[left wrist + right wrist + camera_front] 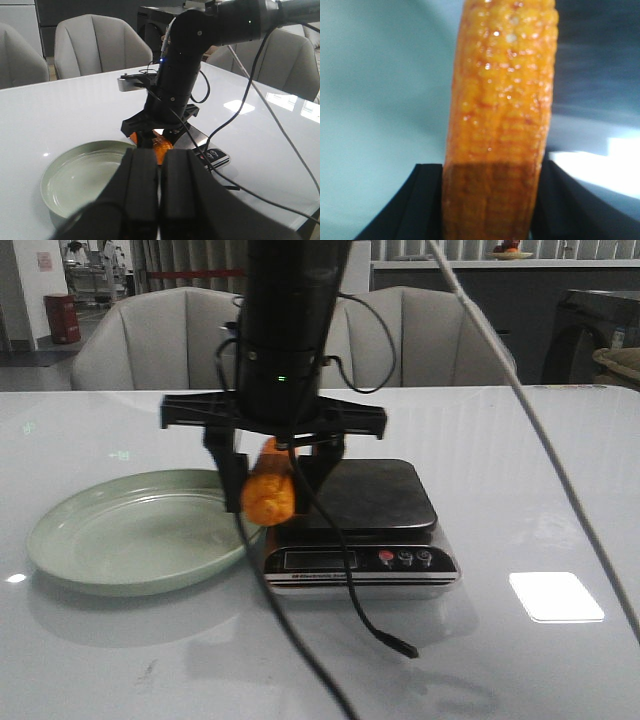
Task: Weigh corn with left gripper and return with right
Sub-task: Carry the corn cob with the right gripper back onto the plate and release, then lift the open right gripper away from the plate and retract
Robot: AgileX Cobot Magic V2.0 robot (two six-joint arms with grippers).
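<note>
The corn point(268, 495) is an orange-yellow cob held between the fingers of my right gripper point(272, 490). It hangs between the right rim of the green plate point(100, 540) and the left edge of the black scale point(370, 495). The right wrist view shows the corn point(500, 115) gripped close up by my right gripper point(490, 200). My left gripper point(159, 170) is shut and empty, back from the plate point(75, 185), and does not show in the front view. From there I see the right gripper point(157, 132) holding the corn point(161, 145) beside the scale point(215, 155).
A loose black cable point(380, 635) hangs from the right arm down to the table in front of the scale. A pale cable point(520, 390) runs diagonally over the right side. Grey chairs point(150, 340) stand behind the table's far edge.
</note>
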